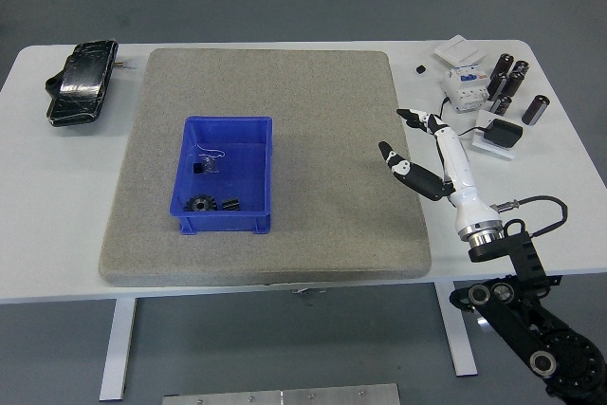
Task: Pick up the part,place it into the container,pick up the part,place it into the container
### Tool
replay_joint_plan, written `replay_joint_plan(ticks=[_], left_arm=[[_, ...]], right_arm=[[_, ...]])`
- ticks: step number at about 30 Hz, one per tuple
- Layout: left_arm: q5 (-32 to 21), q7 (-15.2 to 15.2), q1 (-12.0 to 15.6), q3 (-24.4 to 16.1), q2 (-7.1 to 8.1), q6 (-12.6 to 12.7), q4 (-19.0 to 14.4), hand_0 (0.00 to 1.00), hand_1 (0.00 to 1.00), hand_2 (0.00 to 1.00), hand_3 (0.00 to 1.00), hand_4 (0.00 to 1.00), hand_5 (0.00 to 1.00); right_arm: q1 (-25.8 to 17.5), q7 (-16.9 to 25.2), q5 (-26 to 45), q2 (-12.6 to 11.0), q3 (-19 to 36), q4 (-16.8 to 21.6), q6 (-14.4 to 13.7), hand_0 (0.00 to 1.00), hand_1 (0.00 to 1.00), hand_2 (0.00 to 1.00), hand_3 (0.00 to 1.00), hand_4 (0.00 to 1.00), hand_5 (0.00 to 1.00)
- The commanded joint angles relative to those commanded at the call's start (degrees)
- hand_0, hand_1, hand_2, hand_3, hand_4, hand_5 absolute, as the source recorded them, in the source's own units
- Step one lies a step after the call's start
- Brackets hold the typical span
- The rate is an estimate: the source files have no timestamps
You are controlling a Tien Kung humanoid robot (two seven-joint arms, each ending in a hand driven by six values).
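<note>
Blue container (224, 177); black parts (201, 204) inside; grey mat (313, 139); white table (57, 187); white-and-black right hand (424, 158).

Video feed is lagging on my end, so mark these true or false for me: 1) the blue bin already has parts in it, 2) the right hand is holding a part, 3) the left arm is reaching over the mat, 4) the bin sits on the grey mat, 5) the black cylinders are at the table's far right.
1) True: the blue bin holds a black gear, a small black part beside it and a small clip-like piece.
2) False: the right hand is open and empty, at the right edge of the grey mat.
3) False: no left arm is in view.
4) True: the bin sits on the mat's left half.
5) True: the black cylinders stand near the far right corner of the table.
</note>
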Motion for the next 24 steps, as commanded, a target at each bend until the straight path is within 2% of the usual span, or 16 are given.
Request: replay_joint_plan(ticks=[5,9,10,15,16,18,21,22,24], left_arm=[[0.0,-0.1,-0.1,0.0,-0.11,0.0,0.0,0.674,0.645,0.616,0.623,0.712,0.580],[0.1,-0.1,0.0,0.0,-0.13,0.0,0.0,0.674,0.645,0.616,0.623,0.712,0.580],[0.1,0.0,0.0,0.0,-0.14,0.0,0.0,0.674,0.645,0.617,0.624,0.711,0.580],[0.0,0.0,0.1,0.0,-0.18,0.0,0.0,0.674,0.645,0.617,0.624,0.711,0.580],[0.0,0.0,0.1,0.0,-0.20,0.0,0.0,0.674,0.645,0.617,0.624,0.710,0.580],[-0.1,0.0,0.2,0.2,-0.22,-0.1,0.0,0.674,0.645,0.617,0.624,0.710,0.580],[0.2,0.2,0.4,0.4,-0.26,-0.1,0.0,0.674,0.645,0.617,0.624,0.710,0.580],[0.2,0.2,0.4,0.5,-0.27,-0.2,0.0,0.674,0.645,0.617,0.626,0.709,0.581],[0.2,0.3,0.5,0.6,-0.32,-0.2,0.0,0.674,0.645,0.617,0.626,0.709,0.581]], right_arm=[[-0.6,4.8,8.9,0.0,1.0,-0.9,2.8,0.895,0.817,0.829,0.826,0.804,0.461],[-0.8,7.7,16.9,0.0,2.0,-2.0,6.8,0.895,0.817,0.829,0.826,0.804,0.461],[-0.8,8.2,18.7,0.1,2.2,-2.3,7.7,0.881,0.798,0.810,0.810,0.844,0.590],[-1.2,9.9,27.7,0.3,2.7,-3.4,13.2,0.881,0.798,0.810,0.810,0.844,0.590],[-1.2,10.2,29.4,0.4,2.6,-3.6,14.1,0.877,0.792,0.799,0.803,0.852,0.688],[-1.5,10.8,33.1,0.6,2.8,-3.8,16.0,0.877,0.792,0.799,0.803,0.852,0.688],[-1.7,10.9,37.1,0.9,3.1,-3.9,16.9,0.877,0.792,0.799,0.803,0.852,0.688],[-1.7,10.9,38.1,1.0,3.2,-4.0,17.0,0.849,0.717,0.737,0.758,0.858,0.836],[-1.8,10.9,39.3,1.2,3.4,-4.1,17.0,0.849,0.717,0.737,0.758,0.858,0.836]])
